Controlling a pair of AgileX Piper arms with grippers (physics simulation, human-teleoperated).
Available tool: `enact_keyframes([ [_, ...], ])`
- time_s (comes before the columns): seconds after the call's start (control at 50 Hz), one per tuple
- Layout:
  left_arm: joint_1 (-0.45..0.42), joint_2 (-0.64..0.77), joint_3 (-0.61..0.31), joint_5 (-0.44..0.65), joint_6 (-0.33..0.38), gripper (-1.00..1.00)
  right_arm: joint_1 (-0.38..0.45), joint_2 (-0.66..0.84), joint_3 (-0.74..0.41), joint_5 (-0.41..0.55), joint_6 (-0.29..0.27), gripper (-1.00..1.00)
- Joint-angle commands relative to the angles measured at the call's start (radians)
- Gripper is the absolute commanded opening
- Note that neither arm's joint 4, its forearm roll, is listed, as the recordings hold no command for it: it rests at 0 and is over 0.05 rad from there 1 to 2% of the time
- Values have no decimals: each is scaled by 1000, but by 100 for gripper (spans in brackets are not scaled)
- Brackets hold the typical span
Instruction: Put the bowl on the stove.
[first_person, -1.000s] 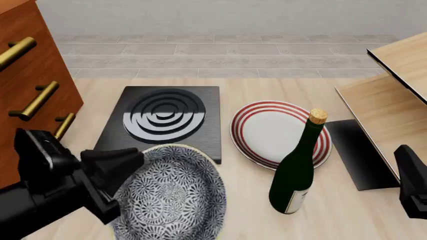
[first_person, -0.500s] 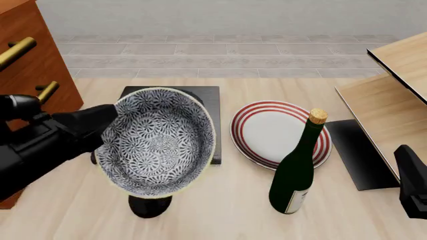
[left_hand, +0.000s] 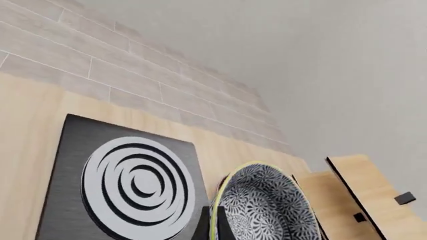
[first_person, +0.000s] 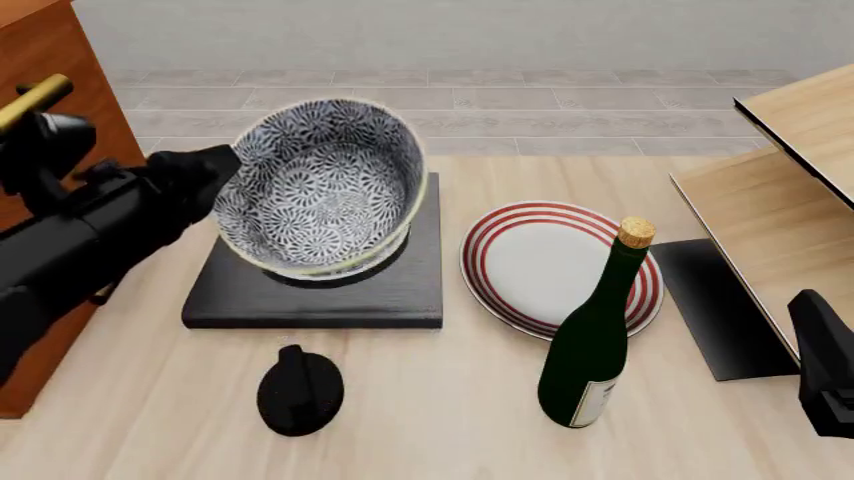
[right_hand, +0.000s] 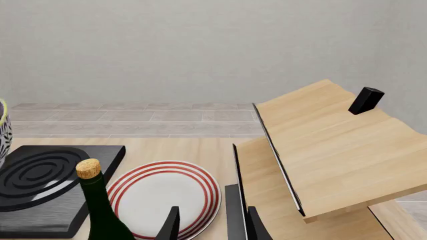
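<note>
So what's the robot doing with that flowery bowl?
The left hand is gripping the blue-and-white bowl by its rim and holding it tilted in the air above the black stove. The bowl isn't sitting on the burner yet. The right hand is off to the side, open and holding nothing. A red-ringed plate, a green bottle and a small black knob sit on the table nearby.

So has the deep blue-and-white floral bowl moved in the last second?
Yes. The bowl, held by the left gripper, went from the table's near edge forward to above the square black stove.
</note>
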Motion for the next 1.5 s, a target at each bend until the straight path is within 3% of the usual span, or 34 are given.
enact_keyframes([
  [0.02, 36, 99, -41, -74, -101, -100, 0, 0, 0, 0, 0, 100],
  [0.2, 87, 186, -50, -134, -183, -100, 0, 0, 0, 0, 0, 100],
  [0.36, 153, 226, -49, -163, -199, -100, 0, 0, 0, 0, 0, 100],
  [0.68, 193, 278, -38, -219, -220, -100, 0, 0, 0, 0, 0, 100],
  [1.16, 218, 312, -122, -162, -146, -100, 0, 0, 0, 0, 0, 100],
  [1.5, 203, 329, -194, -86, -37, -100, 0, 0, 0, 0, 0, 100],
])
